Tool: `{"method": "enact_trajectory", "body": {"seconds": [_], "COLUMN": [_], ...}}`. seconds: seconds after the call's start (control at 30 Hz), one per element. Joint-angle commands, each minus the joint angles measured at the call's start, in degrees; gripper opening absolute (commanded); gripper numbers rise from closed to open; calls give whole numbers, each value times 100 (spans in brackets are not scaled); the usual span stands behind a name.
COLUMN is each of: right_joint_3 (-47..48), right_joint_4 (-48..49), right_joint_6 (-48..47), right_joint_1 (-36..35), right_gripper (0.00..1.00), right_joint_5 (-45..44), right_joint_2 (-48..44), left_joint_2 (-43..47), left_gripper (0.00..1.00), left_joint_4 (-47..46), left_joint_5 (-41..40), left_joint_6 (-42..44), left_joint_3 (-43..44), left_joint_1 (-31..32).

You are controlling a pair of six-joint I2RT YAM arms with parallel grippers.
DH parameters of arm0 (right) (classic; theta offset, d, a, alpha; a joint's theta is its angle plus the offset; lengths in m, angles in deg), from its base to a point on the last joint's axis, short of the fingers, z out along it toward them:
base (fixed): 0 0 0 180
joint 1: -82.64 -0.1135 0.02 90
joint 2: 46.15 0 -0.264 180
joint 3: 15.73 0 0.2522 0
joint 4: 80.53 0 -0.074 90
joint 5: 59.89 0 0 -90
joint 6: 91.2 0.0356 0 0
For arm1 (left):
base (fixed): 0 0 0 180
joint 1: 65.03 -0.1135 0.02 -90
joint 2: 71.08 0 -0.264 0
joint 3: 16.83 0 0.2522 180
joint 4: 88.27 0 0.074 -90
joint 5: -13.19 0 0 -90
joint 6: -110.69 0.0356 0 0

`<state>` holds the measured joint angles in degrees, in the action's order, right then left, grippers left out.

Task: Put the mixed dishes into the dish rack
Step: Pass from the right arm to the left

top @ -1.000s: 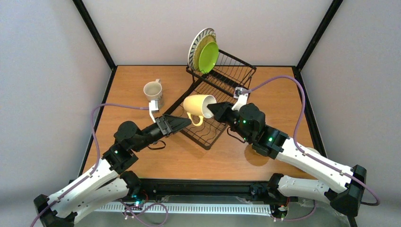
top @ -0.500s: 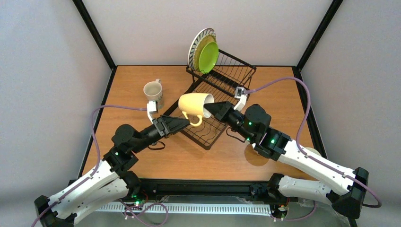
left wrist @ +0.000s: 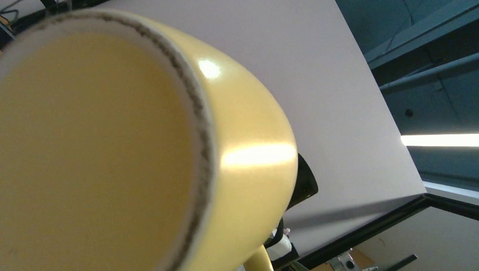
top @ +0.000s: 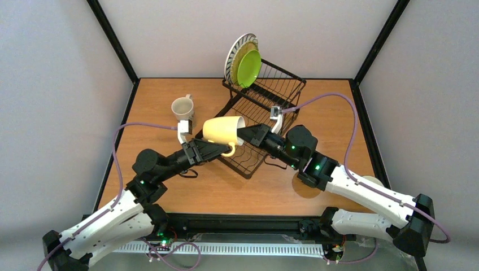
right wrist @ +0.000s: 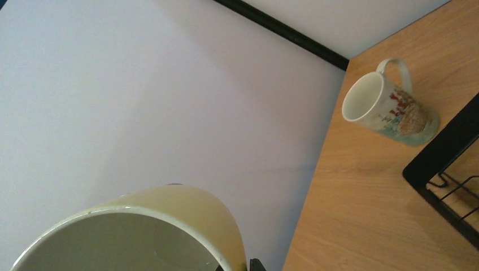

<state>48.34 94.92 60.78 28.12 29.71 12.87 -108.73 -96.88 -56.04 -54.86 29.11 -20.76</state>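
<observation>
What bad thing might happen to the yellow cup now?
The yellow cup hangs on its side in the air, pinched only at its rim by the right gripper, so it might slip and fall onto the rack or table. The closed left gripper sits close by its handle and might bump it loose.

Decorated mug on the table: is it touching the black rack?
Apart. The right wrist view shows bare wooden table between the decorated mug and the dish rack.
</observation>
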Motion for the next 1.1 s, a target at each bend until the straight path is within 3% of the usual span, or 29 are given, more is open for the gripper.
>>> {"method": "enact_trajectory", "body": {"seconds": [0.0, 0.53, 0.87, 1.07], "right_joint_3": [-10, -99, -387, -434], "right_joint_4": [756, 906, 957, 946], "right_joint_6": [310, 124, -332, -675], "right_joint_1": [-41, -41, -49, -47], "right_gripper": [2, 2, 2, 2], "right_joint_5": [427, 910, 875, 908], "right_joint_2": [74, 305, 155, 174], "left_joint_2": [-14, 9, 311, 322], "left_gripper": [100, 99, 81, 80], "left_joint_4": [-457, -459, -387, -279], "left_joint_5": [304, 397, -302, -553], "left_joint_6": [-153, -325, -885, -1155], "left_joint_3": [28, 136, -175, -105], "left_joint_1": [38, 44, 38, 39]}}
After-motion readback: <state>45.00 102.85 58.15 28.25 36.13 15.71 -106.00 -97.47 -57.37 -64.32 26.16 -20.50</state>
